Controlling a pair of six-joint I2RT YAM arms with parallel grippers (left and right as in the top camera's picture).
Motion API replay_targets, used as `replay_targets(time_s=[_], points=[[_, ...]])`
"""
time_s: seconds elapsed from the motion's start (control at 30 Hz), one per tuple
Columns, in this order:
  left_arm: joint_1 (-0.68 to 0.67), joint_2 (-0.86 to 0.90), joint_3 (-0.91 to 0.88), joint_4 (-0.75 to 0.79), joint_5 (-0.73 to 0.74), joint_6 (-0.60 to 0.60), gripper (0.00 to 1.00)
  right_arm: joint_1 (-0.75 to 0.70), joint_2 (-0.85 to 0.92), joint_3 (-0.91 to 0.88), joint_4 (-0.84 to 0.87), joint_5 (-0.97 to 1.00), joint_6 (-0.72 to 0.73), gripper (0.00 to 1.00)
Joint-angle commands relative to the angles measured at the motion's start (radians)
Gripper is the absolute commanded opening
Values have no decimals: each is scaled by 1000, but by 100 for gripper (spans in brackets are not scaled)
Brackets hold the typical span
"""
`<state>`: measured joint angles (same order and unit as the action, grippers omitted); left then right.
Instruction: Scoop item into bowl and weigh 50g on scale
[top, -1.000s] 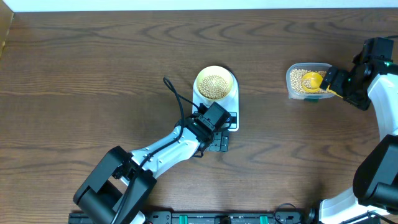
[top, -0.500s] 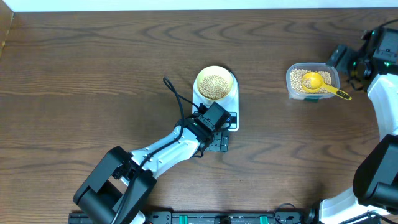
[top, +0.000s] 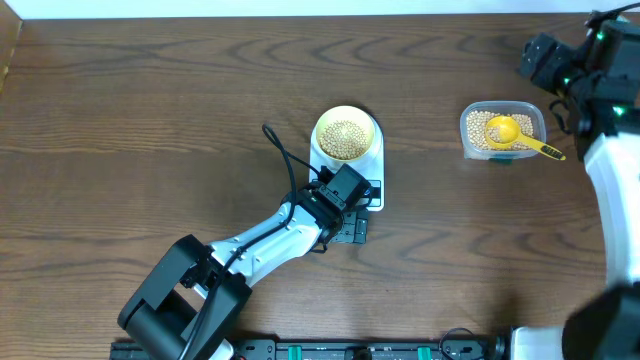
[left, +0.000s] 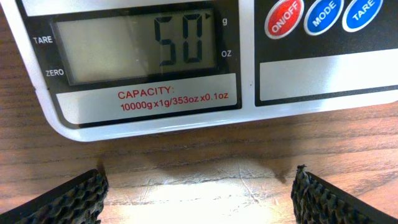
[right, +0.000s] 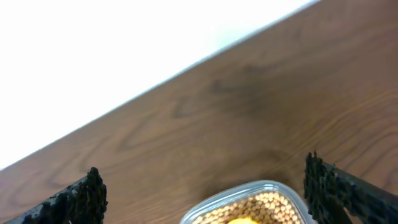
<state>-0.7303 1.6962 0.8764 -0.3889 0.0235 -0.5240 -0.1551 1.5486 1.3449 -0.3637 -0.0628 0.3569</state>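
Fifty is showing on the display (left: 143, 50) of the scale (left: 323, 78), unit g, so I am judging the target weight as met. The left gripper (left: 199, 202) is sitting just off the scale's front edge, jaws standing wide with nothing between them, its camera looking straight at the readout. The scale's long axis is running far-to-near across the table (top: 150, 100), with the display end facing the robot's base. The bowl (top: 320, 128) is resting on the far part of the platform, carrying a shallow heap of beans (top: 346, 140). The scoop (top: 503, 130) is lying in the clear tub (top: 464, 125), well to the robot's right of the scale, with its cup resting on the beans there. Its long axis is running from the cup near the tub's middle out over the rim, and the handle (top: 540, 150) is pointing to the robot's right and slightly toward the base. The right gripper (right: 202, 186) is hanging spread and empty beyond the tub's far side, near the table's back edge, so the scoop is lying nearward of it. The right arm is sitting much closer to the scoop than the left. Any trimming of the weight would be calling for the right arm to come nearward and close across the handle's axis; with 50 reading, I am expecting none to be needed.
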Motion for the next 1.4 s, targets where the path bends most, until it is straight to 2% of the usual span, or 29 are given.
replay_targets(time_s=[0.0,0.33,0.5,0.7,0.83,0.93,1.2,1.37], points=[[0,26,-42,-10,21,-13,98,34,-120,-3,-32,50,13,99],[0,26,-42,-9,21,-13,98,105,-461,-41,-126,49,13,99],[0,26,-41,-10,21,-13,98,105,-556,-47,-148,49,8,99],[0,26,-41,-9,21,-13,98,105,-624,-47,-133,-2,-208,99],[0,26,-41,-9,21,-13,98,105,-663,-75,-129,-12,-224,99],[0,26,-41,-9,21,-13,98,105,-723,-162,-68,-59,-227,99],[0,26,-42,-9,21,-13,98,105,-999,-546,291,-68,-277,99],[0,26,-42,-10,21,-13,98,105,-1095,-661,336,-76,-288,99]])
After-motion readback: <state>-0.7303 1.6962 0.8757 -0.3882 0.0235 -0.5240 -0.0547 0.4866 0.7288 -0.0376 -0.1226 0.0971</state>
